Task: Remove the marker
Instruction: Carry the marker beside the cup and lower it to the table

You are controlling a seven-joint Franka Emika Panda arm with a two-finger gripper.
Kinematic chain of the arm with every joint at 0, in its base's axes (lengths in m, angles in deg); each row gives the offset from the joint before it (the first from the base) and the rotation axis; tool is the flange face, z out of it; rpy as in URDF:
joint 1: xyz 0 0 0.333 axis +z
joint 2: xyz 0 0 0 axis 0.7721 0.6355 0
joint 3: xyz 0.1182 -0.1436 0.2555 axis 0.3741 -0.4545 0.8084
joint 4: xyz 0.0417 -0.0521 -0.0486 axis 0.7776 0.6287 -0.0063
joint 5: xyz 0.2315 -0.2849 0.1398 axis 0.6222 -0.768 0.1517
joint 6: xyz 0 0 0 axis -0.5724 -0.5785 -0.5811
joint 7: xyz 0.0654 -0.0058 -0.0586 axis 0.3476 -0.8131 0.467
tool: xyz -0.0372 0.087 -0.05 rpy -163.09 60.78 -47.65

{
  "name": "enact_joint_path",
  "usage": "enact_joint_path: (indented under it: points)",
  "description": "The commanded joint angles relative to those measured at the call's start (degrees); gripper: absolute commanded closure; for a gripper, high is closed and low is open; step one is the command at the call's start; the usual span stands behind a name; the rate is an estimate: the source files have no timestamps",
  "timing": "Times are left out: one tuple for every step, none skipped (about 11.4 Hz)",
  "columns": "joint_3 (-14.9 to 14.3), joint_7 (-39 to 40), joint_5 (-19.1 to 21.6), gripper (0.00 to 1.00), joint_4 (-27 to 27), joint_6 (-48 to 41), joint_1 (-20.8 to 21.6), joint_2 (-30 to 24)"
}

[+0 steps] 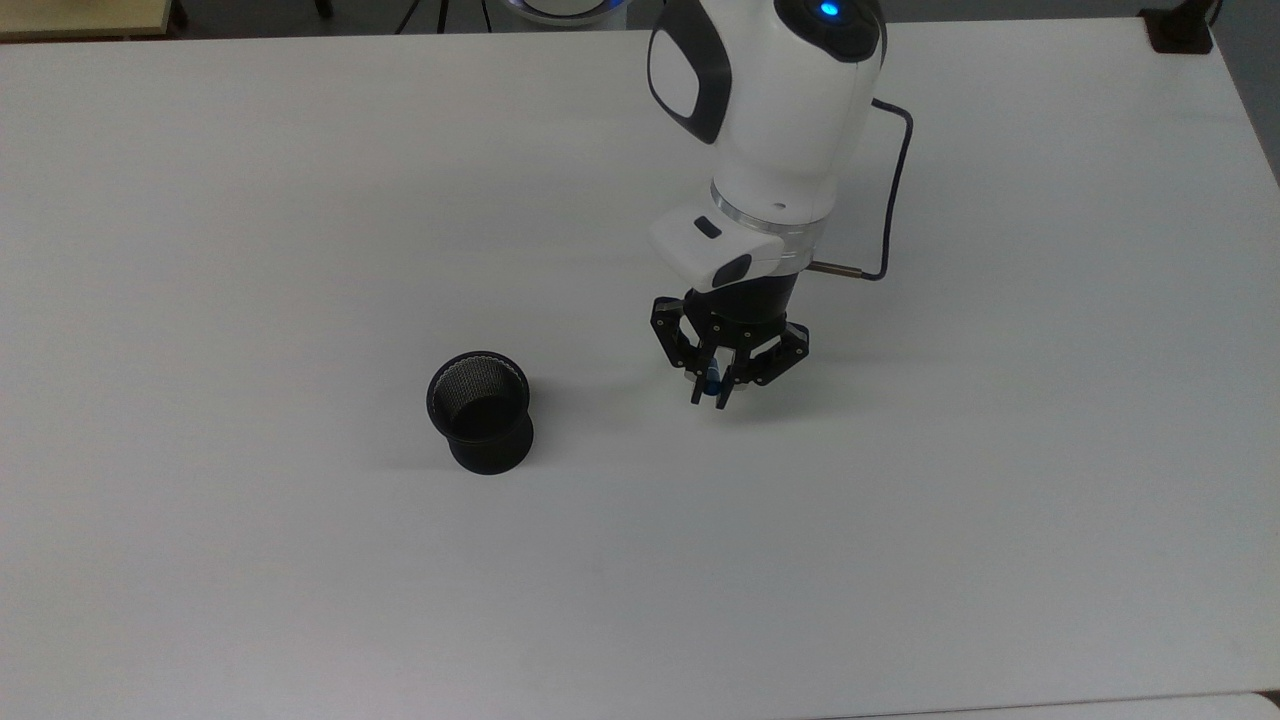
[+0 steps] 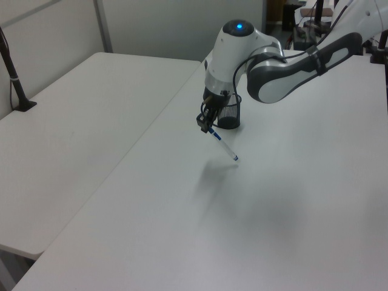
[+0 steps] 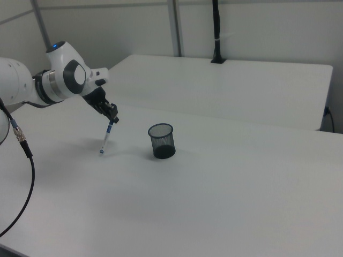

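Even, diffuse light from overhead falls on the white bench point(image 1: 300, 600), which reads bright in the top view and greyer in the left and right views. Shadows are soft and faint: a pale smudge beside the black mesh cup point(image 1: 480, 410), another under the arm point(image 1: 770, 130). The left view shows a blurred grey shadow patch on the bench. No hard glare anywhere.

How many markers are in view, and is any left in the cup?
1. The marker hangs from the gripper, beside the mesh cup, which looks empty.
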Motion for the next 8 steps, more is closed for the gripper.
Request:
enact_joint_path:
  points:
    - [-0.72,-0.30,0.69,0.00,0.42,-1.23,1.16,0.56]
    - [-0.72,-0.30,0.78,0.00,0.33,-1.75,1.33,-0.04]
    - [-0.72,-0.21,0.78,0.00,0.25,-4.20,1.25,-1.36]
    - [-0.72,0.13,0.87,0.00,0.33,-7.27,0.81,-3.81]
    - [-0.63,0.92,0.87,0.00,0.33,-10.95,0.63,-6.01]
    - [-0.63,3.63,1.04,0.00,0.42,-15.08,0.46,-8.29]
    - [-0.72,7.66,3.48,0.00,0.42,-19.21,-0.24,-10.49]
    - [-0.81,12.74,7.77,0.00,0.42,-23.17,-1.64,-13.12]
